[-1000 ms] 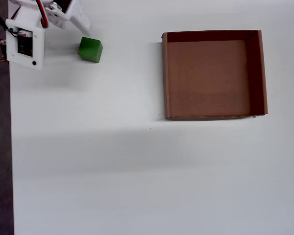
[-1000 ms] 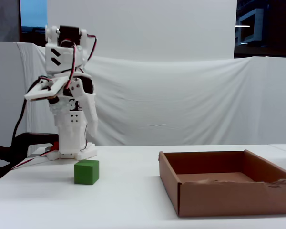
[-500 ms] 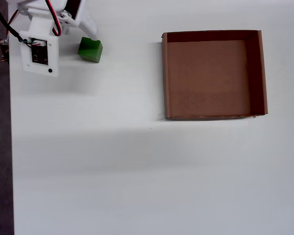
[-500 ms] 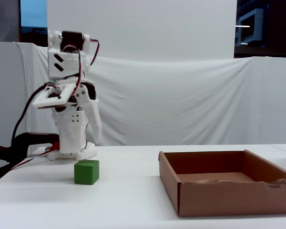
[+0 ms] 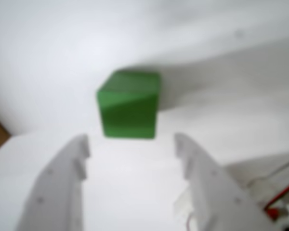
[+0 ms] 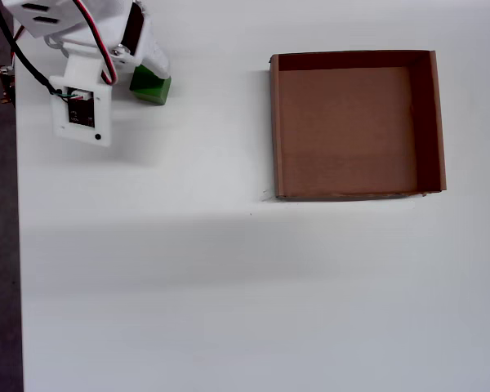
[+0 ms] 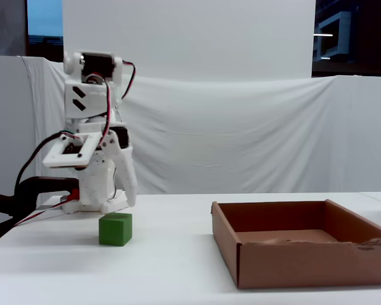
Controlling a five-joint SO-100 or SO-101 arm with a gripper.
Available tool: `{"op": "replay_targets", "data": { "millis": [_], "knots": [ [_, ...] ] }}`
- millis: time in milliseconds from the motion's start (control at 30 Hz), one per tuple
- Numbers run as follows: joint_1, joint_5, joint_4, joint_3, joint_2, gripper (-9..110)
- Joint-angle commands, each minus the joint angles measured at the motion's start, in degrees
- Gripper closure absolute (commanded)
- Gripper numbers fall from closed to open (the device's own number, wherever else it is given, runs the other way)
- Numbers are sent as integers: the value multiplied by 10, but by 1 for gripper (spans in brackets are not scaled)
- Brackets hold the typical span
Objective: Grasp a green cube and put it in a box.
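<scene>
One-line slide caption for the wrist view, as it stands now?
Open gripper poised just short of the green cube on the white table, fingers spread wider than the cube, nothing grasped yet.

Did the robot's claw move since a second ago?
Yes. In the fixed view the gripper has come down toward the green cube, which sits where it was, left of the box.

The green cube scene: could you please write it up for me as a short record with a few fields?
cube: small bright-green cube resting on the white table, not yet held
gripper: white two-finger gripper, open, fingers on either side just short of the cube in the wrist view
box: shallow square brown cardboard box, empty, to the right of the cube in the overhead view
arm: white arm leaning down over the cube
contact: none visible
</scene>
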Motion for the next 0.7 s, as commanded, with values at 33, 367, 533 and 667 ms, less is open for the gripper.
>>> {"op": "replay_targets", "data": {
  "millis": [33,367,533,667],
  "knots": [
    [-11,-11,3,-11,-2,76],
    [-24,-11,-7,-13,-25,75],
    [-24,-12,-25,-12,-45,75],
    [-24,-14,-45,-11,-65,75]
  ]
}}
